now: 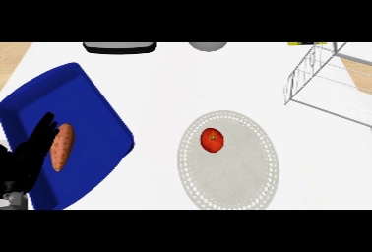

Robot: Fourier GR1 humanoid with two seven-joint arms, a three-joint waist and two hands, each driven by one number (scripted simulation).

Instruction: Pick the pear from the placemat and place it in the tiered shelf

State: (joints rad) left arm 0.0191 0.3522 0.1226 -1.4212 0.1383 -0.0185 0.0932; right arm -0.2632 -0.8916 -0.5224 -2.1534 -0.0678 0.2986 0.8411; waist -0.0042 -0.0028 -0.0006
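Sat on the pale round lace-edged placemat (229, 162), toward its far left part: a small red rounded fruit (211, 140), presumably the task's pear despite the red skin. Untouched, with no hand nearby. Stood far right, well apart from the fruit: the white wire tiered shelf (314, 78), partly cut off by the view's edge. Lay to the left on the white desk (160, 83): a large blue rectangular tray (87, 113) with an orange elongated sweet potato (62, 146) on it. Rested at the left edge, over the tray and just beside the sweet potato: the black left hand (29, 152), fingers straight and relaxed, holding nothing. Right hand nowhere in view.

Risks, judged from here: grabbing the sweet potato by mistake, given its closeness to the left hand; nudging the round fruit into a roll off the placemat; clipping the shelf's thin wires on the carry across.
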